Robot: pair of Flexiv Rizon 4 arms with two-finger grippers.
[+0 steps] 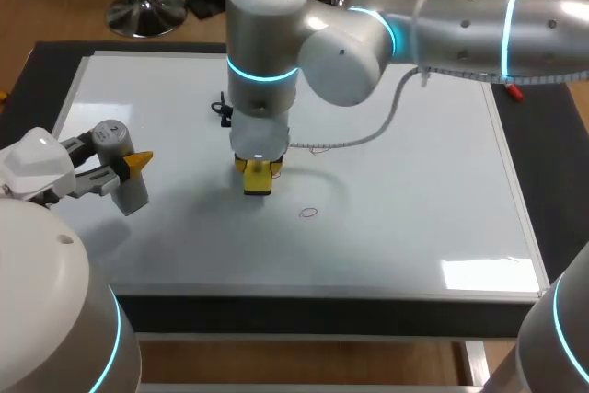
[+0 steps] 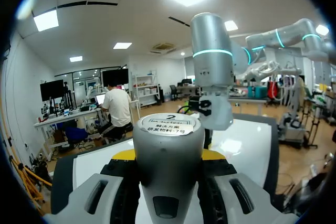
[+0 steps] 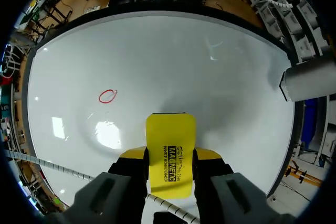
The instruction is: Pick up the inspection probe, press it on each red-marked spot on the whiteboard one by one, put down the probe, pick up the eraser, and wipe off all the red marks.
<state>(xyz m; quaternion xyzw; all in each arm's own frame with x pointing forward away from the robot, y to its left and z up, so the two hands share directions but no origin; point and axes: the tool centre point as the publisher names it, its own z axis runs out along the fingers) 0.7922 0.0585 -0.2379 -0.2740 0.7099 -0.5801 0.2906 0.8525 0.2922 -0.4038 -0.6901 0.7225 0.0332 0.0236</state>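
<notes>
The whiteboard (image 1: 423, 200) covers the table. My right arm comes in from the right and reaches past the middle. Its gripper (image 1: 258, 170) points down over the board, shut on the yellow eraser (image 1: 258, 178) (image 3: 170, 145). A small red ring (image 1: 308, 213) (image 3: 107, 96) lies on the board just beside the eraser. A fainter red mark (image 1: 319, 148) shows behind it. My left gripper (image 1: 127, 168) hangs over the board's left part, shut on the grey cylindrical probe (image 1: 121, 163) (image 2: 168, 145), which stands roughly upright.
A small black object (image 1: 223, 109) sits on the board behind my right gripper. A white cable (image 1: 386, 121) loops from the right arm over the board. The board's light frame edge (image 1: 515, 181) runs along the right.
</notes>
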